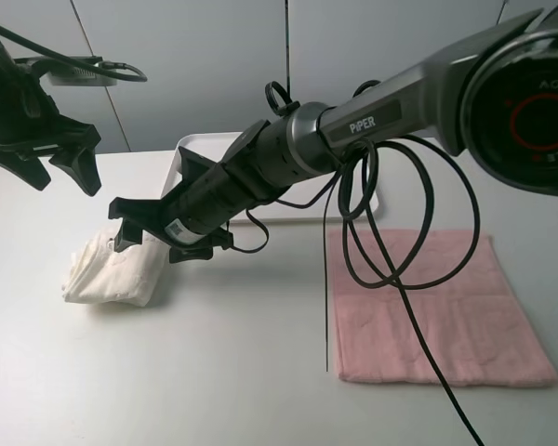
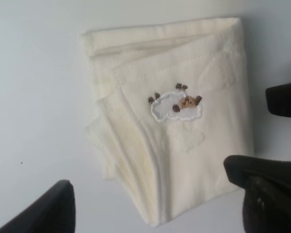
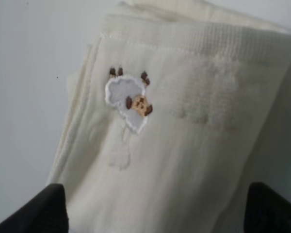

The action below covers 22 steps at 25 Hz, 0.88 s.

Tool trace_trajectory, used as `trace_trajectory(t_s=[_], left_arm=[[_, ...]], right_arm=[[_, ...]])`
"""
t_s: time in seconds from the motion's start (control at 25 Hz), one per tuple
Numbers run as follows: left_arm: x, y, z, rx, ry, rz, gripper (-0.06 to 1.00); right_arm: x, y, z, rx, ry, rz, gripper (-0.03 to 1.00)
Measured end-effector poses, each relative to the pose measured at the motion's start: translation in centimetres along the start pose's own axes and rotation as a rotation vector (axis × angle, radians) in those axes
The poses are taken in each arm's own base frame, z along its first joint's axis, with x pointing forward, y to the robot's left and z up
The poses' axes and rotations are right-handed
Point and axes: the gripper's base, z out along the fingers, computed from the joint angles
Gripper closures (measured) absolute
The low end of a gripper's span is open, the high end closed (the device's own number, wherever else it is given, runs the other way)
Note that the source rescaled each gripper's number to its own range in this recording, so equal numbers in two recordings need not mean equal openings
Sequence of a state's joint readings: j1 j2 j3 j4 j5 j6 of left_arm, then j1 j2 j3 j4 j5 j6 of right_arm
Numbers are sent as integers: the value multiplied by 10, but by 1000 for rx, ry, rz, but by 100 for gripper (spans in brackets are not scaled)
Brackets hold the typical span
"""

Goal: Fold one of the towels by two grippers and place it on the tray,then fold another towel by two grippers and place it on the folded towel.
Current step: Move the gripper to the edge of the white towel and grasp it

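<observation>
The cream towel (image 1: 107,269) lies folded into a thick bundle on the table at the left, clear of the tray. Both wrist views show its sheep patch (image 2: 177,107) (image 3: 128,102). My right gripper (image 1: 153,246) reaches across from the right and hovers just over the bundle. It is open (image 3: 155,208), with a finger on either side of the cloth and nothing gripped. Higher up and farther left, my left gripper (image 1: 51,172) hangs open above the table (image 2: 150,194), looking down on the bundle. The pink towel (image 1: 437,307) lies flat at the right. Behind the right arm sits the white tray (image 1: 200,141), partly hidden.
The right arm (image 1: 353,125) spans the middle of the table, with black cables (image 1: 391,260) looping down onto the pink towel. A black finger (image 2: 283,99) pokes into the left wrist view beside the bundle. Bare white table (image 1: 242,372) fills the front.
</observation>
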<state>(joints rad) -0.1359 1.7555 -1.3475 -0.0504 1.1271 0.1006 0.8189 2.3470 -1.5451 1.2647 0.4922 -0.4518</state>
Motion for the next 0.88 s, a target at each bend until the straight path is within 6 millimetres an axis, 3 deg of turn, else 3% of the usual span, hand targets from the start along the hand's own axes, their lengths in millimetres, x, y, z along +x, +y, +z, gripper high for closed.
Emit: trace_trajectory(t_s=[0.24, 0.48, 0.76, 0.88], left_arm=[[0, 0, 0, 4, 2, -2, 4], [0, -1, 0, 7, 3, -1, 4], [0, -1, 0, 12, 1, 1, 4], [0, -1, 0, 12, 1, 1, 4]], right_arm=[[-3, -4, 21, -28, 63, 14, 17], [-7, -6, 26, -12, 46, 34, 22], [-7, -13, 31, 11, 31, 38, 54], [-8, -14, 31, 20, 28, 25, 76]])
